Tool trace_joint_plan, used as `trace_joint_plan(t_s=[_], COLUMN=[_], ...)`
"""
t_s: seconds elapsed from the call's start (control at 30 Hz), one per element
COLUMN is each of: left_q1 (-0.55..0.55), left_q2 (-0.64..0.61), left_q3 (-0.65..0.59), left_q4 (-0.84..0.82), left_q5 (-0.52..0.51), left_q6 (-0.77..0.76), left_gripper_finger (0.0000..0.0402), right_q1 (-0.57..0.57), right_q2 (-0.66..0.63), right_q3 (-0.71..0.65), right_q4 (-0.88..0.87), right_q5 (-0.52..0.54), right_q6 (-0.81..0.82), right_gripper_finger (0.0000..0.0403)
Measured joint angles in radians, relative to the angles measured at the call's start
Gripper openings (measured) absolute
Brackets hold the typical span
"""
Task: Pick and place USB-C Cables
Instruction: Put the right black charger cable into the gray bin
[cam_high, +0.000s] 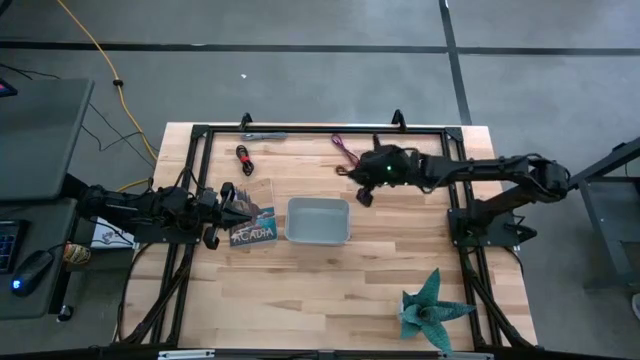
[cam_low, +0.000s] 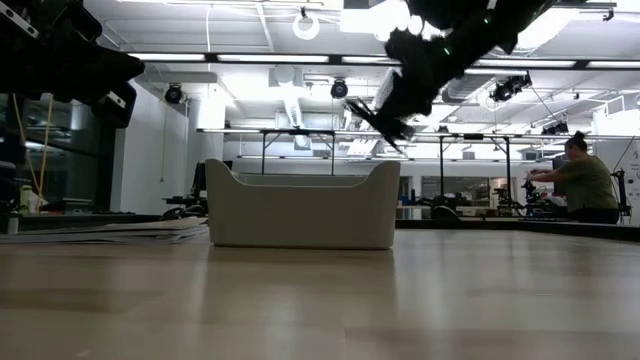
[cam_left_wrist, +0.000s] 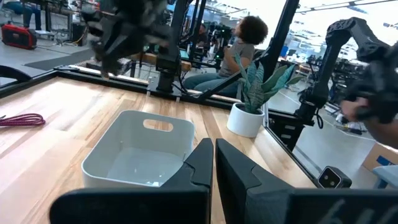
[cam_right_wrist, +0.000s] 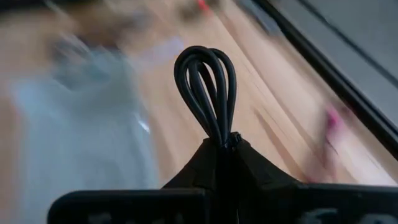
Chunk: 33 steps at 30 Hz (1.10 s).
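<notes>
Booklet (cam_high: 252, 233) lettered apparently "ACADIA"; right gripper (cam_right_wrist: 225, 144) jaws clamping black cable (cam_right_wrist: 207, 87); left gripper (cam_left_wrist: 214, 163) jaws narrow.

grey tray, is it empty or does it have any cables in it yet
Empty. The left wrist view looks into the grey tray and shows only its bare floor; the right gripper holds a black cable above the table.

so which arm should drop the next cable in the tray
The right. Its tool is shut on a black cable and is raised beside the empty grey tray. The left tool is shut and empty, parked on the tray's other side.
</notes>
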Motion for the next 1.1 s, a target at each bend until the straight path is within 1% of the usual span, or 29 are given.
trace_joint_plan(t_s=[0.13,0.2,0.27,0.33,0.53,0.63,0.73,0.8,1.0,1.1], left_q1=[0.000,0.000,0.000,0.000,0.000,0.000,0.000,0.000,0.000,0.000], left_q2=[0.001,0.001,0.001,0.001,0.002,0.002,0.002,0.002,0.002,0.002], left_q3=[0.000,0.000,0.000,0.000,0.000,0.000,0.000,0.000,0.000,0.000], left_q4=[0.000,0.003,0.002,0.002,0.003,0.002,0.003,0.003,0.003,0.003], left_q5=[0.000,0.000,0.000,0.000,0.000,0.000,0.000,0.000,0.000,0.000], left_q6=[0.000,0.000,0.000,0.000,0.000,0.000,0.000,0.000,0.000,0.000], left_gripper_finger=[0.0000,0.0000,0.0000,0.0000,0.0000,0.0000,0.0000,0.0000,0.0000,0.0000], right_q1=[0.092,0.131,0.165,0.193,0.250,0.257,0.257,0.257,0.257,0.257], right_q2=[0.076,0.129,0.184,0.231,0.389,0.465,0.535,0.571,0.639,0.648], right_q3=[0.001,0.001,0.007,0.055,0.316,0.410,0.466,0.483,0.488,0.487], right_q4=[0.256,0.356,0.410,0.346,-0.087,-0.196,-0.265,-0.274,-0.280,-0.277], right_q5=[-0.026,-0.024,-0.027,-0.025,0.102,0.087,0.062,0.054,0.054,0.041], right_q6=[0.043,0.079,0.103,0.104,0.096,0.075,0.063,0.046,-0.001,-0.013], right_gripper_finger=[0.0008,0.0008,0.0008,0.0008,0.0007,0.0007,0.0010,0.0011,0.0013,0.0014])
